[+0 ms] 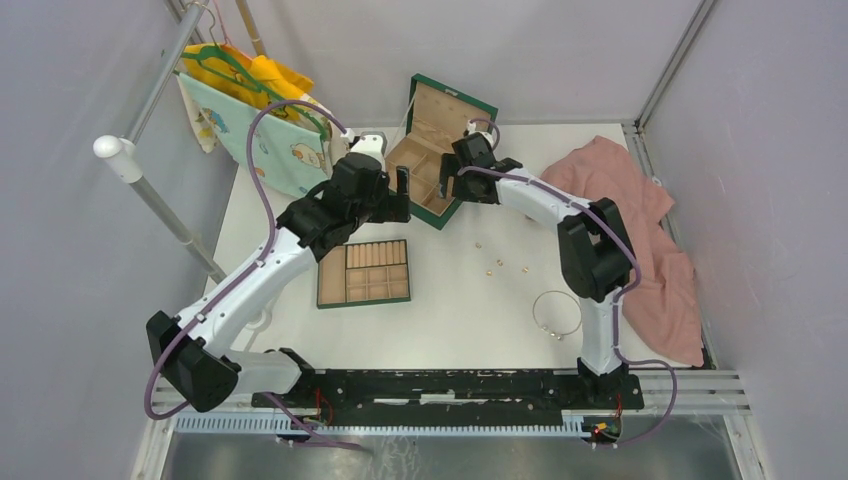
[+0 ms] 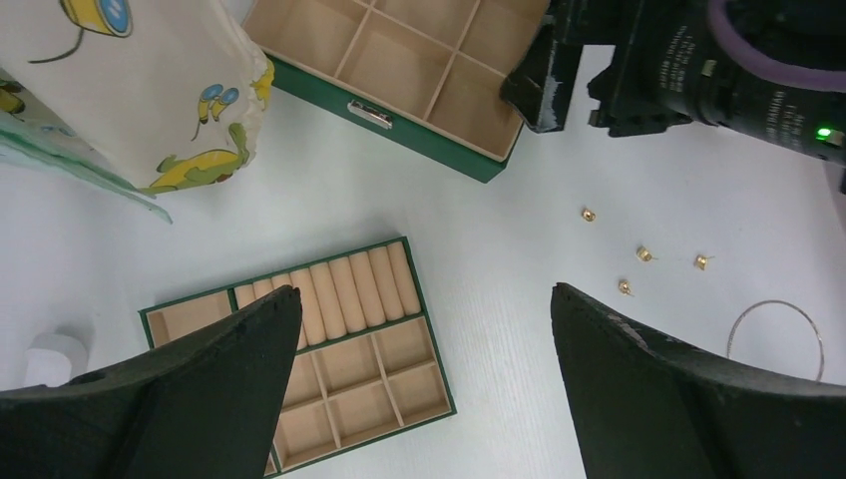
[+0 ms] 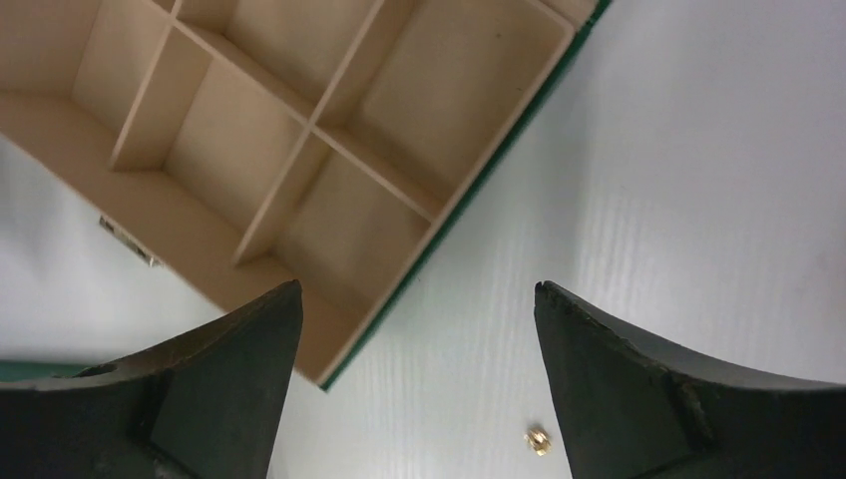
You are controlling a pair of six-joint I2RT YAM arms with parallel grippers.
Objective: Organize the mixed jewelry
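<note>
Beside the open green box (image 2: 439, 155), both arms hover with jaws wide apart and nothing held: the left gripper (image 2: 424, 294) above the divider tray (image 2: 344, 364), the right gripper (image 3: 417, 287) over the box corner. Four tiny gold pieces (image 2: 645, 254) lie loose on the table (image 1: 450, 310), and the silver hoop (image 1: 557, 313) lies nearer the bases. Sorting seems not yet started; next comes a careful descent and a narrow pinch on one piece.

You will find no readable text, label, brand or number; the pale cartoon-printed cloth, upper left, carries only drawings.
</note>
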